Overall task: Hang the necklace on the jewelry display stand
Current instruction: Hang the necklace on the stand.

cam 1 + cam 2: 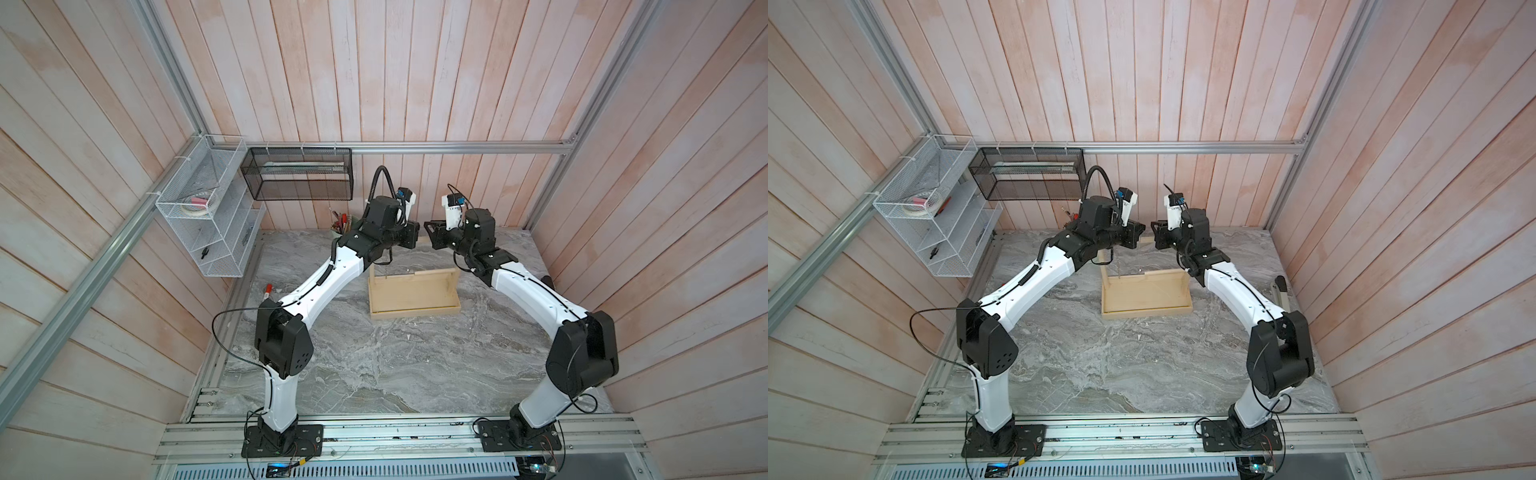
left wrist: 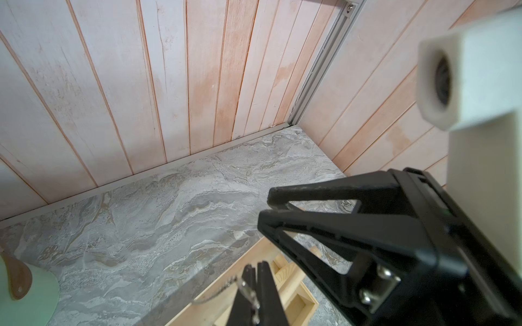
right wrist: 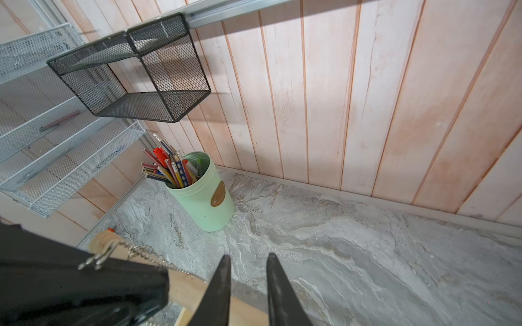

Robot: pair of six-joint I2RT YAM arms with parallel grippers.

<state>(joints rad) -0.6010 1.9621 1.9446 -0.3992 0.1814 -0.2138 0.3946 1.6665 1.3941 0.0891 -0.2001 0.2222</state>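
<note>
Two arms: the left arm (image 1: 324, 278) and the right arm (image 1: 532, 291) are raised over the far part of the desk (image 1: 374, 365) and bent inward, so that the hands face each other.
Jewelry display stand (image 1: 415, 291): it is set on the desk between the arms, toward the back wall, with the tray base flat and the upright post at the corner on the robot's left.
Top bar (image 3: 186, 288): its long axis is laid crosswise, from the left hand's side to the right hand's side, and both hands are held at about its height.
Left hand (image 2: 256, 266): it is clenched on the necklace at the clasp end, just over the bar.
Right hand (image 3: 249, 256): the fingers are parted with nothing between them, and the hand is held just beside the bar, apart from the chain.
Necklace (image 2: 250, 293): it is pinched by the left hand. In the right wrist view the chain is seen trailing along the top of the bar toward the right hand. Whether it is truly looped over the bar cannot be told.
Deciding relation: the chain lies along the bar when it should cross it, and it is judged that it must be let down over the bar's far side.
Nearer arm: the left, which carries the chain; the right is opening and holds nothing.
</note>
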